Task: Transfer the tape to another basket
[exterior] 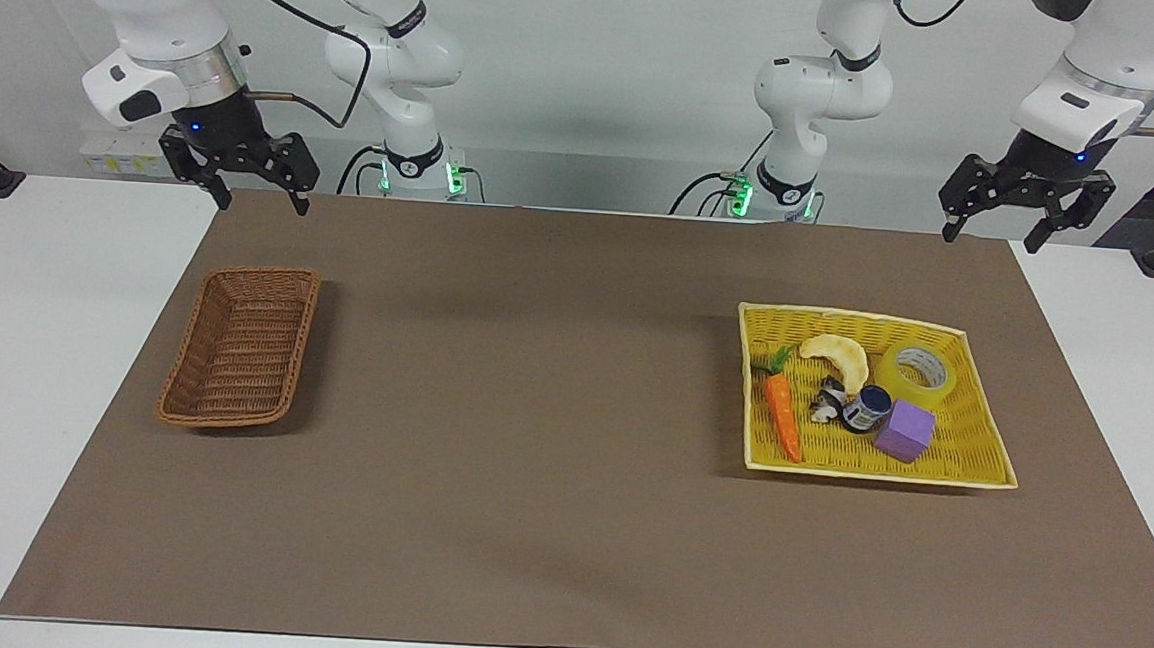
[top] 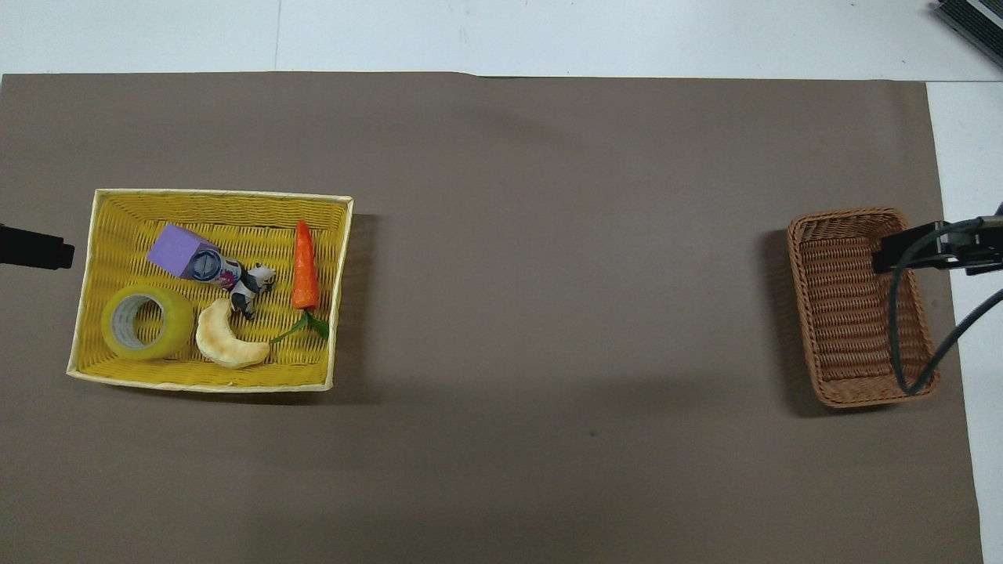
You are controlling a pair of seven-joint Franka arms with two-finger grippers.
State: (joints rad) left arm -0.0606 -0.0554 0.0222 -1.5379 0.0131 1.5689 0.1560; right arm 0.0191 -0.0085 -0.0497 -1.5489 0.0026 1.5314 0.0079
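The tape (exterior: 909, 389) (top: 177, 329), a yellow roll with a white core, lies flat in a corner of the yellow basket (exterior: 868, 475) (top: 211, 205), toward the left arm's end and on the side nearer the robots. The brown wicker basket (exterior: 240, 348) (top: 842, 313) stands empty toward the right arm's end. My left gripper (exterior: 989, 239) hangs open and empty over the mat's edge by the robots, well apart from the tape. Over the same edge, my right gripper (exterior: 262, 207) hangs open and empty, clear of the brown basket. Overhead, only a tip of each gripper shows.
Sharing the yellow basket with the tape are an orange carrot (exterior: 784, 417) (top: 304, 262), a purple cube (exterior: 905, 431) (top: 179, 249), a pale crescent pastry (exterior: 838, 355) (top: 223, 345), a small dark-lidded jar (exterior: 867, 407) and a cow figurine (top: 251, 286). A brown mat (exterior: 532, 411) covers the table.
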